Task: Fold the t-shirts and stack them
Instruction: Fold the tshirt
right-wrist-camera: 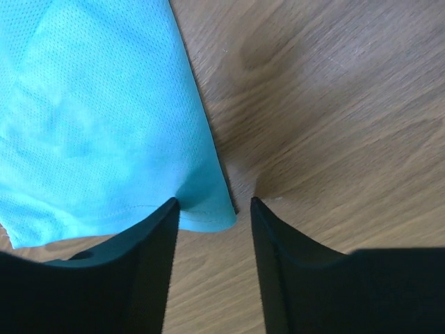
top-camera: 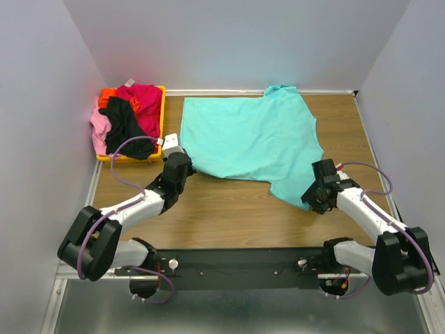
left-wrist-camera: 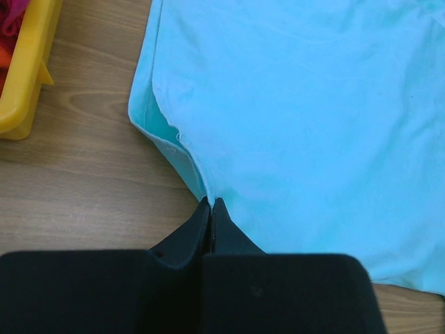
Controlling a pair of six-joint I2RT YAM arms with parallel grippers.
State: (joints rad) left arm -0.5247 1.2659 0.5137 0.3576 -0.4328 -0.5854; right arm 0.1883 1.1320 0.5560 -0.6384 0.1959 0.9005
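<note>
Low at the near edge of the bench (top-camera: 229,209), the left arm reaches forward and its left gripper (left-wrist-camera: 211,203) is closed tight, fingertips pressed together on the hem at the near-left corner of the turquoise t-shirt (top-camera: 250,136); the cloth's folded edge runs straight into the pinch. Beyond it, in the far-left corner, sits a yellow-orange bin (top-camera: 163,115) heaped with the other t-shirts: the pink one (top-camera: 99,129) drooping over its left side, the orange one (top-camera: 106,95) at the back, the black one (top-camera: 125,125) across the middle, and the magenta-red one (top-camera: 144,104) on the right. The turquoise t-shirt lies spread flat over the middle of the bench, from just beside the bin across toward the right edge, reaching the far edge. At its near-right corner the right gripper (right-wrist-camera: 214,203) is down at the wood with its jaws partly apart, the corner of cloth lying between them, not clamped.
</note>
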